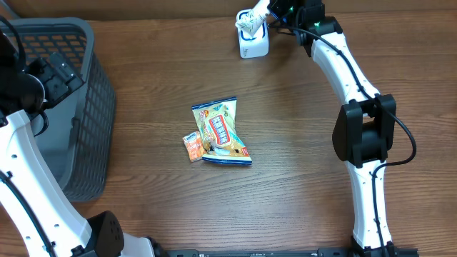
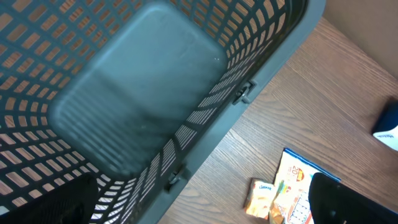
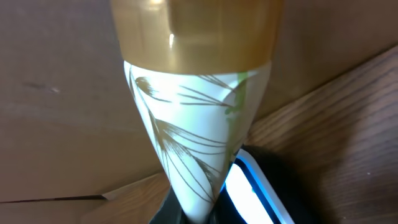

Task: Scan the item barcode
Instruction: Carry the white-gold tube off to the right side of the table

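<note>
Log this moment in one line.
step: scan | right jaws: shut on pouch, at scanner | left jaws: open, over basket | snack packs: mid-table

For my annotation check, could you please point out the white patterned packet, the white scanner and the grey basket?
white patterned packet (image 3: 193, 137), right wrist view, its patterned white middle.
white scanner (image 1: 255, 48), overhead view, lower front face.
grey basket (image 1: 100, 114), overhead view, right mesh wall.
</note>
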Tool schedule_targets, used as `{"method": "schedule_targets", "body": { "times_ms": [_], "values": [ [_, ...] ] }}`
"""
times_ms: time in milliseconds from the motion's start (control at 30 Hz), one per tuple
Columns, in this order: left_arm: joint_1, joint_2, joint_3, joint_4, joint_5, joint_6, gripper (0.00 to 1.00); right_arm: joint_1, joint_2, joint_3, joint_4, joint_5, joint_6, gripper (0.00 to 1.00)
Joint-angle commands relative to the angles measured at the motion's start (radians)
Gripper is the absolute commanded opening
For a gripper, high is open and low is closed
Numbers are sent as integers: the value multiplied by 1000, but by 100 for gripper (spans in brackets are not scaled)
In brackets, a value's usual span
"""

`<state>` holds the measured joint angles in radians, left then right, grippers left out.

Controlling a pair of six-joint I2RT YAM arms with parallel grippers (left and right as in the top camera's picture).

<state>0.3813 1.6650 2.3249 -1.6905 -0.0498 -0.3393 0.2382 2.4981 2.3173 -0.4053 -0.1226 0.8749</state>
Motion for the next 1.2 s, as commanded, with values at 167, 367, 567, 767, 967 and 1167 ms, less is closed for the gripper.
{"method": "schedule_targets", "body": {
  "times_ms": [167, 367, 567, 767, 967, 1167],
  "values": [
    [0, 3, -4, 1, -10, 14, 100, -14, -97, 47, -47, 32, -60, 4],
    [0, 3, -4, 1, -10, 14, 100, -145, -294, 47, -175, 36, -68, 4],
    [0, 3, -4, 1, -10, 14, 100, -488, -433, 47, -621, 79, -68, 4],
    [-1, 3, -4, 1, -10, 14, 100, -815, -415, -2, -974, 329, -68, 4],
    [-1, 3, -4, 1, -10, 14, 100, -999, -415, -153, -930, 366, -70, 4],
    [-1, 3, -4, 1, -10, 14, 100, -1108, -414, -357, -715, 357, -197, 4]
  ]
}}
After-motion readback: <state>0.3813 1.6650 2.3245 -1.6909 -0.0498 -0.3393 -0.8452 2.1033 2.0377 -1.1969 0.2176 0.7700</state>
